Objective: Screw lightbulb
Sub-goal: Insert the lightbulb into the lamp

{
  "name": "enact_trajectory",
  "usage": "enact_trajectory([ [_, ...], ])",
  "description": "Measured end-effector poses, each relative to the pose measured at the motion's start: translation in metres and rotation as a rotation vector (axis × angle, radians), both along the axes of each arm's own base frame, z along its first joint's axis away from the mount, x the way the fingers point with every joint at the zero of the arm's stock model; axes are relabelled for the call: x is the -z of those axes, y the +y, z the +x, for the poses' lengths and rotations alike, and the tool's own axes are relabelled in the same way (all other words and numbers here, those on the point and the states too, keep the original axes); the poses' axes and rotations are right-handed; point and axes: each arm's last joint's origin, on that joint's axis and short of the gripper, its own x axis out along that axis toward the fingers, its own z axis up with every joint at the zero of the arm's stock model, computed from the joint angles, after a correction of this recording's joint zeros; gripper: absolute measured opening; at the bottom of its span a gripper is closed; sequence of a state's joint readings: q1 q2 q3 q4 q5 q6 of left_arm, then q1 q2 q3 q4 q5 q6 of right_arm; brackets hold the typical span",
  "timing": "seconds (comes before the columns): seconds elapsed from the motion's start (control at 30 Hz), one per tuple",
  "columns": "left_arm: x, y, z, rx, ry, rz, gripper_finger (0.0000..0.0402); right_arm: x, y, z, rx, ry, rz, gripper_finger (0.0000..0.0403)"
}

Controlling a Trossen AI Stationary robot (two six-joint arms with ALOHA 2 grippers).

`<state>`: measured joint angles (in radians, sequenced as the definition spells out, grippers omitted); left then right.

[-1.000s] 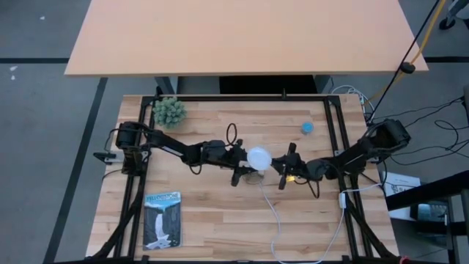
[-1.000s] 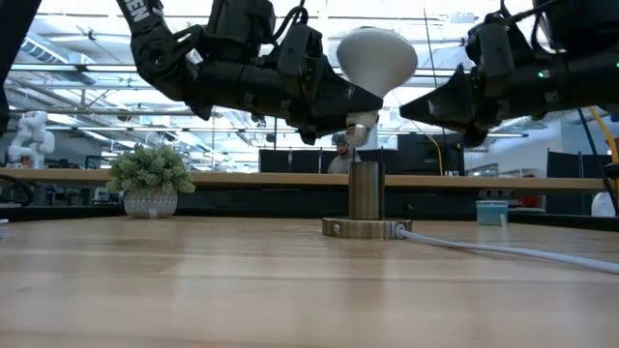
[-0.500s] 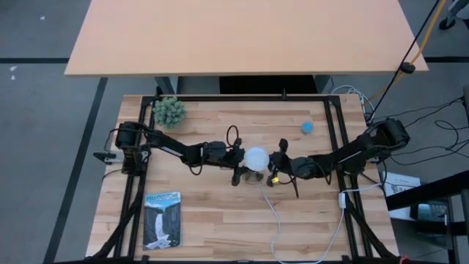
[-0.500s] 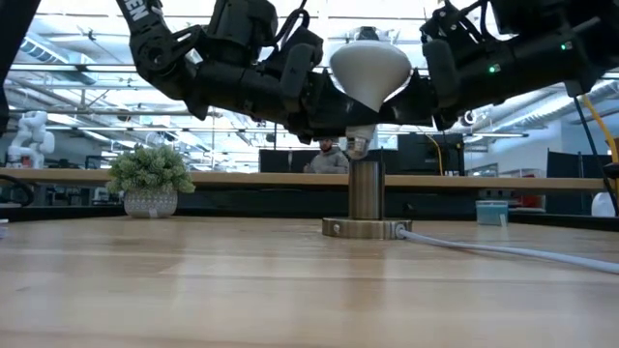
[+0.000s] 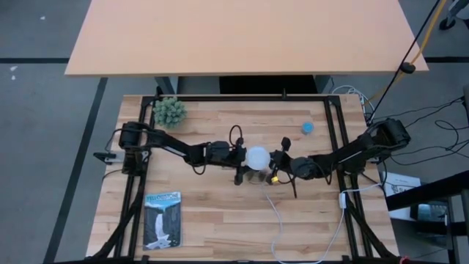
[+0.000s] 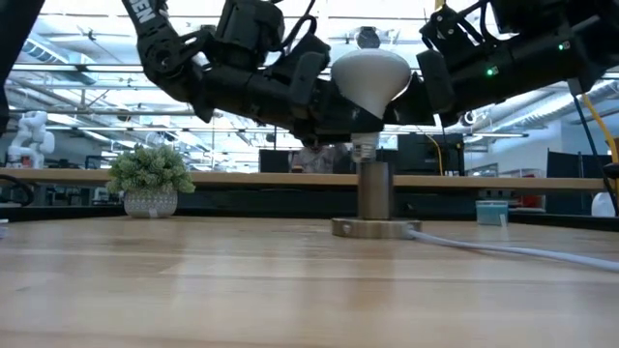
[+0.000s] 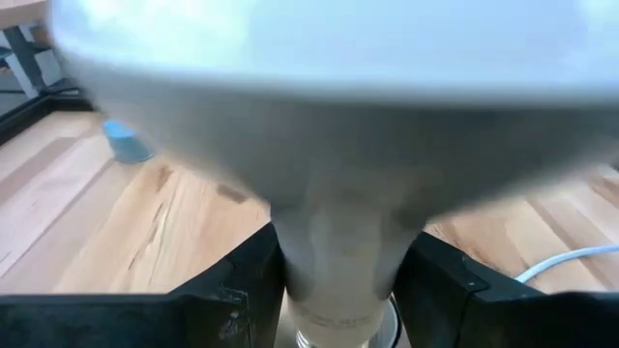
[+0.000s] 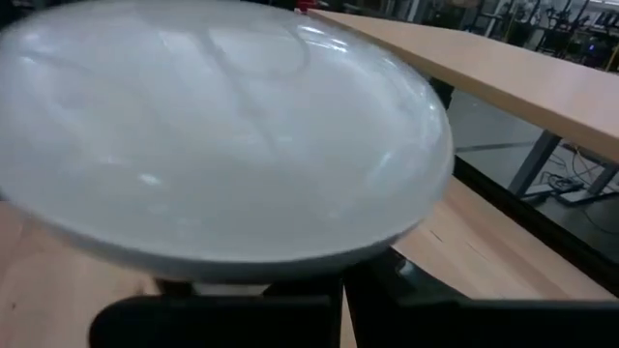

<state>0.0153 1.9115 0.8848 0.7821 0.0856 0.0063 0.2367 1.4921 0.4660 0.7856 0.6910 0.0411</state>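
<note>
While the left gripper [image 5: 242, 163] clamps its fingers [image 7: 227, 290] on the narrow neck of the lightbulb [image 6: 368, 79], the bulb stands upright with its dome on top and its screw end right at the mouth of the silvery socket [image 6: 373, 198] (whose white cord [image 6: 503, 248] trails off across the table [image 6: 193, 290]). Just beside the dome on the other side, the right gripper [image 5: 279, 163] hangs with its fingers together.
</note>
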Motion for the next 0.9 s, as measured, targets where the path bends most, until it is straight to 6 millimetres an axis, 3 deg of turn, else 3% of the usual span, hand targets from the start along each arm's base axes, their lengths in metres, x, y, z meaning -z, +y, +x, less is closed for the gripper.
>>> enact_trajectory([
  [0.33, -0.008, -0.006, 0.017, 0.024, -0.017, 0.026, 0.0167, -0.001, 0.000, -0.001, -0.007, 0.006, -0.003, 0.0000],
  [0.6, -0.006, -0.007, 0.017, 0.028, 0.006, 0.024, 0.0168, -0.016, 0.003, -0.014, -0.006, 0.031, -0.009, 0.0000],
  [0.9, -0.004, -0.013, 0.017, -0.004, 0.018, 0.041, 0.0168, -0.015, 0.006, -0.021, -0.014, 0.065, 0.084, 0.0000],
])
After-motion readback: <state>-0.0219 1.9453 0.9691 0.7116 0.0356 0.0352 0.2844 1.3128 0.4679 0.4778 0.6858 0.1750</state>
